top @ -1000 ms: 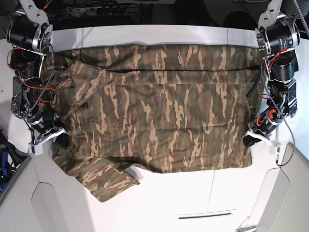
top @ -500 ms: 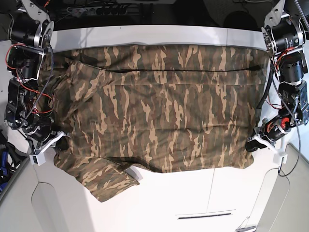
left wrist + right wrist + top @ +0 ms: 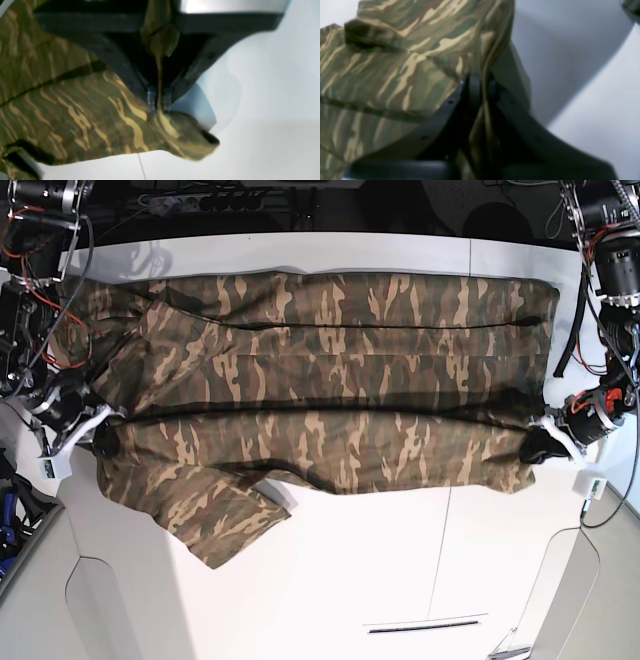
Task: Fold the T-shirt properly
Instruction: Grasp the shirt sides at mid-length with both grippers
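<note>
The camouflage T-shirt (image 3: 320, 380) lies spread across the white table (image 3: 400, 580), its near edge lifted and stretched taut between the two arms. My left gripper (image 3: 540, 446), at the right of the base view, is shut on the shirt's near right corner; the left wrist view shows cloth (image 3: 120, 117) pinched between the fingertips (image 3: 151, 100). At the left of the base view my right gripper (image 3: 103, 442) is shut on the shirt's near left edge, and in its wrist view fabric (image 3: 402, 57) runs up between the closed fingers (image 3: 473, 87). A sleeve (image 3: 220, 525) hangs toward the front left.
Dark cables and gear show at the left and right sides. A thin seam (image 3: 440, 550) and a slot (image 3: 425, 625) mark the bare white tabletop in front of the shirt.
Both grippers have moved outward and up with the shirt's near edge. The cloth between them is now lifted and pulled taut, and the front hem has drawn back from the near side.
</note>
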You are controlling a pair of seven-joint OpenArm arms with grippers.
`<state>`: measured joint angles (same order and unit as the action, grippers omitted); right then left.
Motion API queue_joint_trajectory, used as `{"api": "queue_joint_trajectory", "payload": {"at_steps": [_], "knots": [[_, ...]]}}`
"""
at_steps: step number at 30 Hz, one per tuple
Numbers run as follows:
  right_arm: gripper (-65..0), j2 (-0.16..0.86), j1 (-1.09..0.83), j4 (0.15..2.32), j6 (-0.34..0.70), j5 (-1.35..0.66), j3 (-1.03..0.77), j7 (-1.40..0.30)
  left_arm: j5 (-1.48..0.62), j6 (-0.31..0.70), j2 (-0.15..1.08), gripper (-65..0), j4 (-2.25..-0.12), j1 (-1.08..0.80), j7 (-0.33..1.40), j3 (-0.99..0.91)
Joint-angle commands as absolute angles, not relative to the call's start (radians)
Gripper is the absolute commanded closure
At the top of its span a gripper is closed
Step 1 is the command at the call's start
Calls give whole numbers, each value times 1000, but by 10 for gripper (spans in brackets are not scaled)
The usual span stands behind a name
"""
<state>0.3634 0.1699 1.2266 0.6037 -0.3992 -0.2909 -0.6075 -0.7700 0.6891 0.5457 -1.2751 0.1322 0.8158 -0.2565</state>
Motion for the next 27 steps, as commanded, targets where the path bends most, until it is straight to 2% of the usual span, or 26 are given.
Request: {"api": "queue_joint_trajectory", "payload": {"at_steps": [1, 19, 21, 22, 24, 26, 27], "knots": [[0, 387, 176, 1249, 606, -411, -300, -589, -789, 698, 569, 0, -1305, 138, 798, -264], [0, 384, 40, 1251, 581, -451, -381, -603, -789, 698, 568, 0, -1386, 10, 813, -264], [-143, 384, 38, 1251, 580, -449, -381, -603, -790, 698, 567, 0, -1386, 10, 813, -264], [-215, 384, 38, 1251, 580, -449, -381, -603, -790, 698, 567, -55, -1386, 10, 813, -264], [-321, 385, 38, 1251, 580, -449, -381, -603, -790, 698, 567, -218, -1385, 9, 813, -264], [-356, 385, 38, 1251, 580, -449, -381, -603, -790, 698, 568, -336, -1385, 4, 813, -264], [-356, 385, 38, 1251, 580, -451, -382, -603, -790, 698, 568, -350, -1385, 2, 813, -264]]}}
